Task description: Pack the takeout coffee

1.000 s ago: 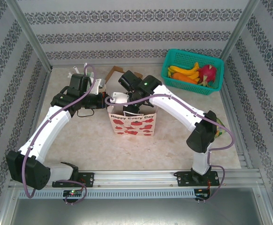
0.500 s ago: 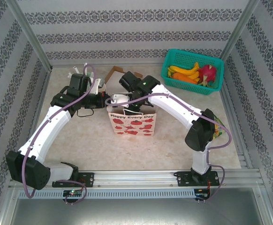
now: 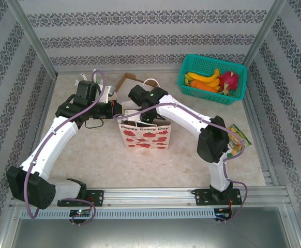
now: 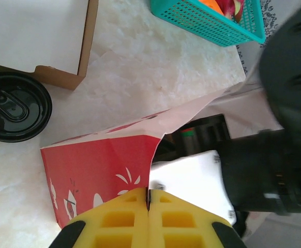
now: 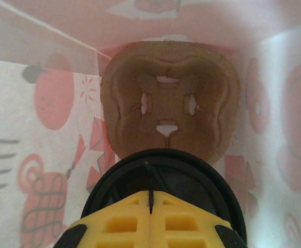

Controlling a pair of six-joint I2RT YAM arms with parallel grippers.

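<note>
Right wrist view: the right gripper point(image 5: 149, 193) is inside the white paper bag with red strawberry print point(image 5: 31, 134). Its fingers are almost closed. The takeout coffee shows here as its round black plastic lid point(image 5: 161, 161), directly under the fingertips; the green cup body is hidden. Whether the fingers pinch a feature of the lid or only bear on it cannot be determined.

Governing relation: the brown moulded-pulp cup carrier point(image 5: 166, 88) lies on the bag floor at 12 o'clock from the lid, along the gripper's line of approach. The cup's long axis appears to run along that same line, upright in the bag. The lid's outline overlaps the carrier's near edge. Judgement: the coming move is a straight descent that seats the cup in a carrier pocket. Sideways correction is limited, because the bag walls stand close at 3 and 9 o'clock.

Left wrist view: the left gripper point(image 4: 148, 194) is fully closed on the bag's top edge, apparently holding the mouth open. The right arm is the nearer arm to the coffee.

Top external view: the bag stands mid-way on the pale marble-patterned surface point(image 3: 88, 152).
- A flat brown cardboard box point(image 3: 127, 82) lies at 12 o'clock from the bag.
- A teal plastic basket point(image 3: 184, 78) of fruit stands at 2 o'clock, well apart.
- In the left wrist view, a second round black lid point(image 4: 13, 106) rests on the surface just beside the box; what lies under it cannot be seen.
</note>
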